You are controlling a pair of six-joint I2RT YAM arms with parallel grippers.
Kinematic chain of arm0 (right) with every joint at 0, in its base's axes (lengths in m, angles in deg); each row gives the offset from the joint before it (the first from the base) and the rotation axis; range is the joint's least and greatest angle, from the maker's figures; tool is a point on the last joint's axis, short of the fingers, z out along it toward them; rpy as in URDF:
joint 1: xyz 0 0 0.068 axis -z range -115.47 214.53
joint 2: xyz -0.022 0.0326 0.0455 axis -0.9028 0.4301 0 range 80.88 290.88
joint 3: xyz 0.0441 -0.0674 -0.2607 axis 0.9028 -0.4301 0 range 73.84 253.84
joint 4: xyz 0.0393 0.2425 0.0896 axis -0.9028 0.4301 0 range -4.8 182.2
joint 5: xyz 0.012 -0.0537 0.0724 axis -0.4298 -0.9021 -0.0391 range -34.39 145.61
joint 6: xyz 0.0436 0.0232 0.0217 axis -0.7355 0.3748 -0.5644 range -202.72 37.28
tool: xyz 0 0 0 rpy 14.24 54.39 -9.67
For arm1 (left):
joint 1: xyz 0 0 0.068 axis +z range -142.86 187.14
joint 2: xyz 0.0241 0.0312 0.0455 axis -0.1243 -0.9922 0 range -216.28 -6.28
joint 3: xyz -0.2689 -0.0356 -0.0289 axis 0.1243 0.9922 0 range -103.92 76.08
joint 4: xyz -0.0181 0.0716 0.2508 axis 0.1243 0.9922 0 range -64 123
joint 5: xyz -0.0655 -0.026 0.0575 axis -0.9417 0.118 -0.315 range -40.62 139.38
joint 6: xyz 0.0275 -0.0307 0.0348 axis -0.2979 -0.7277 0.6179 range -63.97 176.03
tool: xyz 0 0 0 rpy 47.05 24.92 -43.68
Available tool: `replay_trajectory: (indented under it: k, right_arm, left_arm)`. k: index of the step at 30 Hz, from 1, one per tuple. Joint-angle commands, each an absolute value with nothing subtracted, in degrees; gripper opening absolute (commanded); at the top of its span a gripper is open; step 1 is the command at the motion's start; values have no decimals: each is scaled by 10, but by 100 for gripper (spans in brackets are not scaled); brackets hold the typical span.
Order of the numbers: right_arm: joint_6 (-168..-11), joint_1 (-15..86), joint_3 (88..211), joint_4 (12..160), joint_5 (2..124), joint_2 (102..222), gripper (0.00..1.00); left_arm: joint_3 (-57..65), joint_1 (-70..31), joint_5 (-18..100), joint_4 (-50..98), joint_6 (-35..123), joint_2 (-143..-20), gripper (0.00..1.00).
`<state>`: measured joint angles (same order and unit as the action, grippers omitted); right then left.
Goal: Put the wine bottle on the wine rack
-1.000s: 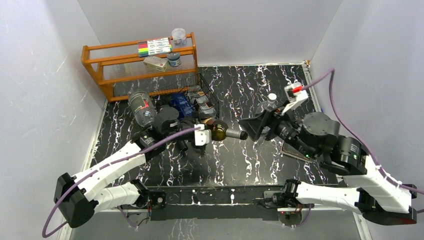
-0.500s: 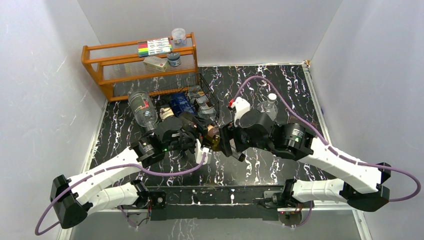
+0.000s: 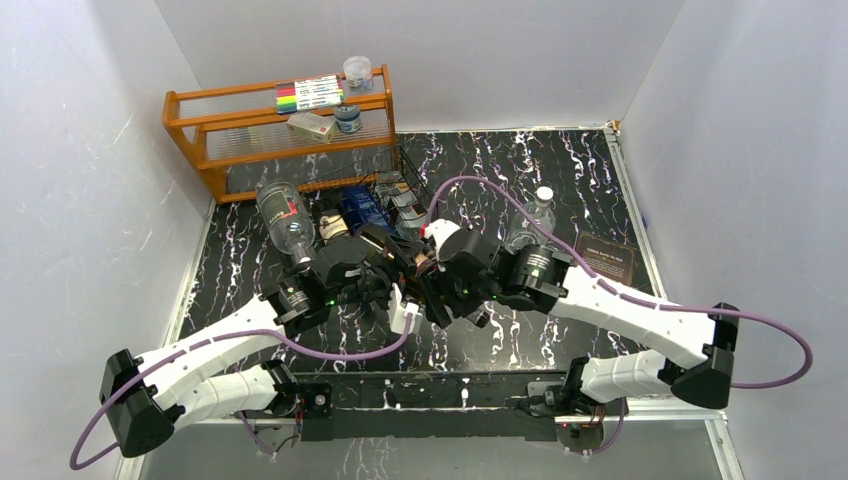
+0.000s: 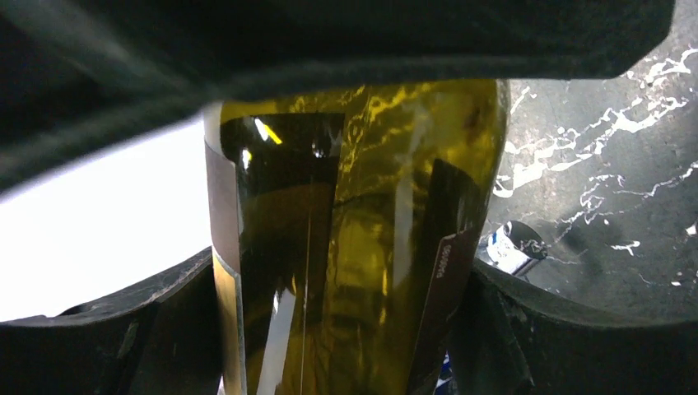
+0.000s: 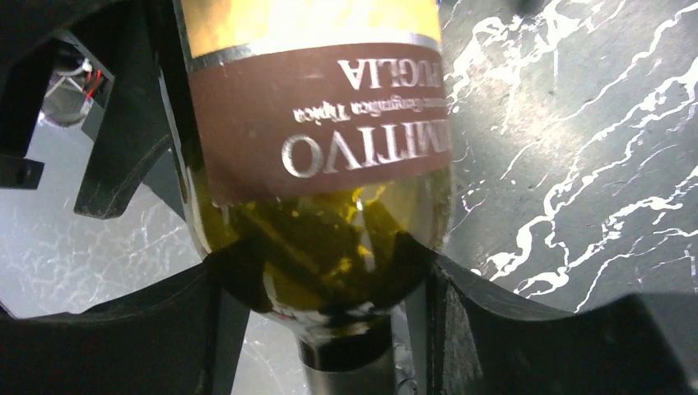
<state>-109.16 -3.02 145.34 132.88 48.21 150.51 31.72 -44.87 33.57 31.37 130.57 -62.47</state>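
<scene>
The wine bottle, olive-green glass with a brown label, is held off the table between my two arms, in front of the black wire wine rack. My left gripper is shut on the bottle's body, which fills the left wrist view between both fingers. My right gripper faces it from the right. In the right wrist view its fingers press on the bottle's shoulder, with the neck pointing toward the camera.
The orange wooden shelf holds markers and jars at the back left. A clear plastic bottle lies left of the rack, with boxes beside it. A water bottle and a brown card stand to the right.
My right arm swung left from the table's right side, and its wide-open gripper came over the bottle's neck and onto the shoulder. The left gripper kept hold and drew back slightly.
</scene>
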Motion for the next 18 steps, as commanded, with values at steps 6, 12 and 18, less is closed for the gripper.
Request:
replay_trajectory:
  k: [6,12,18]
  right_arm:
    - [-1080,-17,1467,1291,494,1520,39]
    - [-1082,-16,1456,1273,465,1496,0]
    - [-1081,-16,1457,1251,412,1461,0]
  left_arm:
    - [306,-454,324,253,1279,-586,9]
    - [299,-454,339,253,1225,-587,28]
    - [312,-453,393,252,1168,-589,98]
